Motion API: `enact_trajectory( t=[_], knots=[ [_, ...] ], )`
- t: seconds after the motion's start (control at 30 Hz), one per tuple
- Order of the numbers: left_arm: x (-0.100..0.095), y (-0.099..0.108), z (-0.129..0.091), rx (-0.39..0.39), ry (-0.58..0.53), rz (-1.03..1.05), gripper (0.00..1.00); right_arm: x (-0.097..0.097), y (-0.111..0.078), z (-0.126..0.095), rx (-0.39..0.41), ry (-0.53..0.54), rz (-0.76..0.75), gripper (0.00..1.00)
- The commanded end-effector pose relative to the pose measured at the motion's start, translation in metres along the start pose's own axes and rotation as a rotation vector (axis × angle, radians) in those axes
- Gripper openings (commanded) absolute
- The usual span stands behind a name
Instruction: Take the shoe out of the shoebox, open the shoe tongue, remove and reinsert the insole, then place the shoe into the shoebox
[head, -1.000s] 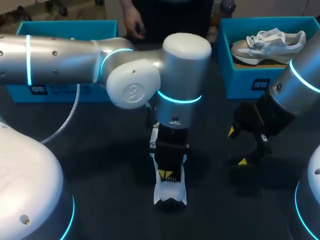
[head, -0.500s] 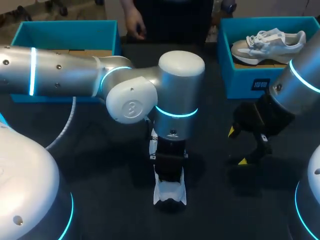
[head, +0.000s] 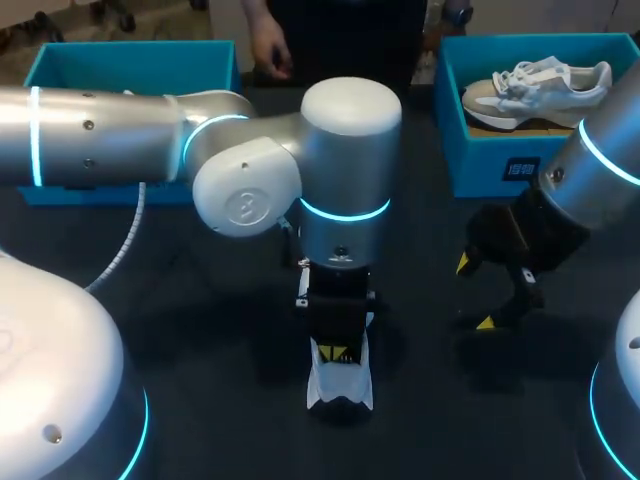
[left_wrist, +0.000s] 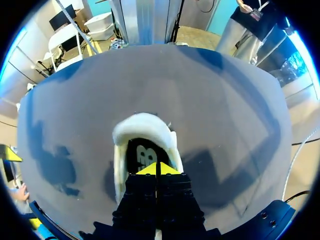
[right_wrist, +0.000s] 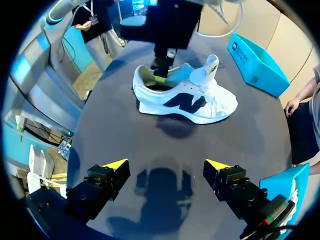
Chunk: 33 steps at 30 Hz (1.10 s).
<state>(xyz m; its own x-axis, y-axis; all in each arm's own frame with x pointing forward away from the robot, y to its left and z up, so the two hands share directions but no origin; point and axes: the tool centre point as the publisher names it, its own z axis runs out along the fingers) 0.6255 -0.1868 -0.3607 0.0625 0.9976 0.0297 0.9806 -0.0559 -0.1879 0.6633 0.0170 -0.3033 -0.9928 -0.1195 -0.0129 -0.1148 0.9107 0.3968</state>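
A white shoe (head: 340, 388) with a dark side logo (right_wrist: 200, 102) lies on the dark table near its front middle. Its tongue (right_wrist: 211, 65) stands up. My left gripper (head: 337, 352) hangs over the heel opening. Its yellow tips are shut together (left_wrist: 156, 169) just above the black insole (left_wrist: 142, 155), which lies flat inside the shoe (left_wrist: 145, 125). To the shoe's right, my right gripper (head: 474, 293) stands open above bare table with nothing between its fingers (right_wrist: 166, 165). From there the left gripper (right_wrist: 160, 70) shows at the shoe's opening.
A teal shoebox (head: 500, 150) at the back right holds a second pale shoe (head: 540, 85). Another teal box (head: 130, 55) stands at the back left, partly behind my left arm. Bare table lies between the shoe and my right gripper.
The left gripper dipped lower into the shoe, hiding its tips, then rose so they show again. Its wrist shifted slightly left. The right arm has not moved.
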Motion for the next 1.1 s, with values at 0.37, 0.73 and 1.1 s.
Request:
enact_trajectory(
  t=[0.37, 0.73, 1.1],
  knots=[
    [-0.002, 0.02, -0.003, -0.101, -0.048, -0.069, 0.0, 0.001, 0.0, 0.001, 0.002, -0.002, 0.0, 1.0],
    [-0.006, 0.033, -0.003, -0.12, -0.003, -0.096, 0.94, 0.001, 0.0, 0.001, 0.002, -0.002, 0.0, 1.0],
    [-0.002, 0.038, -0.003, -0.129, -0.013, -0.124, 1.0, 0.001, 0.0, 0.001, 0.002, -0.002, 0.0, 1.0]
  ],
)
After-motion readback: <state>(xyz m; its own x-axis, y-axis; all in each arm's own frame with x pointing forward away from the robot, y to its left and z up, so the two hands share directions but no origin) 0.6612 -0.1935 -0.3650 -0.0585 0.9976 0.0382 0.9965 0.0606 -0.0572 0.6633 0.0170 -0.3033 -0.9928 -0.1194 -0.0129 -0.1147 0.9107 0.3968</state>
